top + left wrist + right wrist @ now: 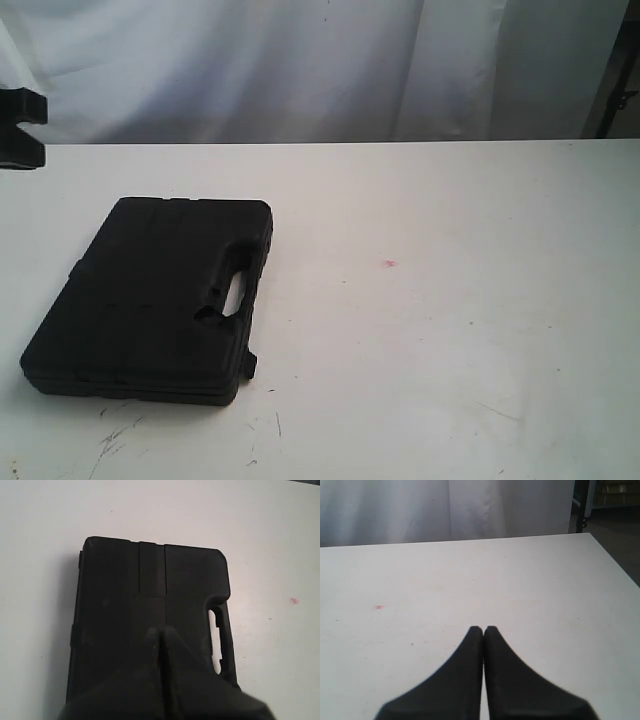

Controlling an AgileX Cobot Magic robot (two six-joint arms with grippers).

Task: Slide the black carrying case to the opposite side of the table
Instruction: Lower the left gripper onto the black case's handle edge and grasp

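The black carrying case (150,295) lies flat on the left part of the white table (450,330), its handle cutout (235,293) facing the table's middle. In the left wrist view the case (120,595) fills the centre, and my left gripper (161,631) is shut, its dark fingers pointing over the lid. They do not touch the lid. My right gripper (483,628) is shut with nothing in it, over bare table (545,590) away from the case. Only the left gripper's fingertips show in the exterior view.
A black piece of arm hardware (20,125) juts in at the far left edge. A tiny red spot (389,263) marks the tabletop right of the case. Dark scuffs (115,440) lie near the front edge. White curtain (300,60) hangs behind the table.
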